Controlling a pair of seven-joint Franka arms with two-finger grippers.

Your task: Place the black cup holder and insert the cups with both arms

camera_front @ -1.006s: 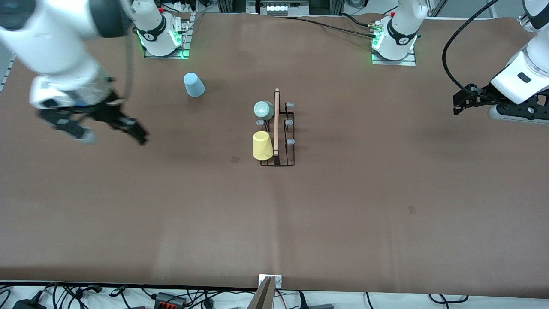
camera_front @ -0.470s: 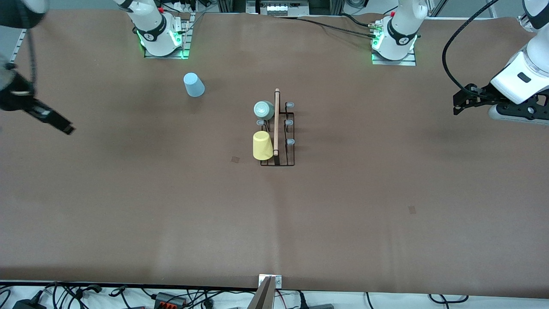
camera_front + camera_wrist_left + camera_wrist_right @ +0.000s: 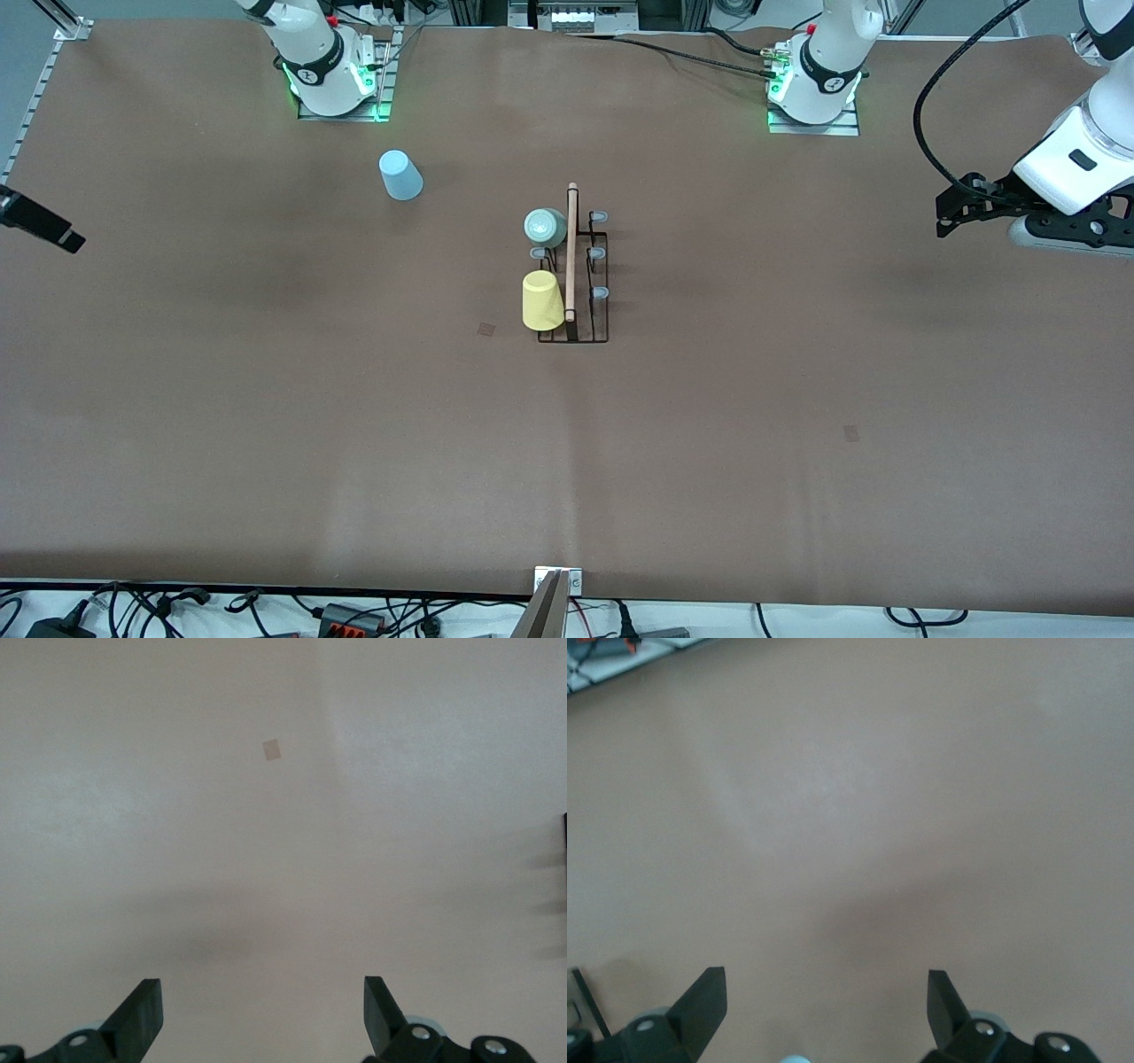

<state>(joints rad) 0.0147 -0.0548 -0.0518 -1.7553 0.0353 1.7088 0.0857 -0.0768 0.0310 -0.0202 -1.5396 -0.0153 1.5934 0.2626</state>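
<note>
Toward the right arm's end of the table, light blue cup [image 3: 401, 175] stands off the black cup holder [image 3: 574, 266], nearer the empty, open right tool [image 3: 826, 1014] than the left tool [image 3: 261, 1019], also open.

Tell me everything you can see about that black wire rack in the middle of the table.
The black cup holder is a thin black wire rack with a rectangular base, standing upright on the brown table. A light wooden rod runs along its top. Small pale grey-tipped pegs stick out on both sides. A pale green cup and a yellow cup sit upside down on pegs on the side toward the right arm's end. No claw touches it.
</note>
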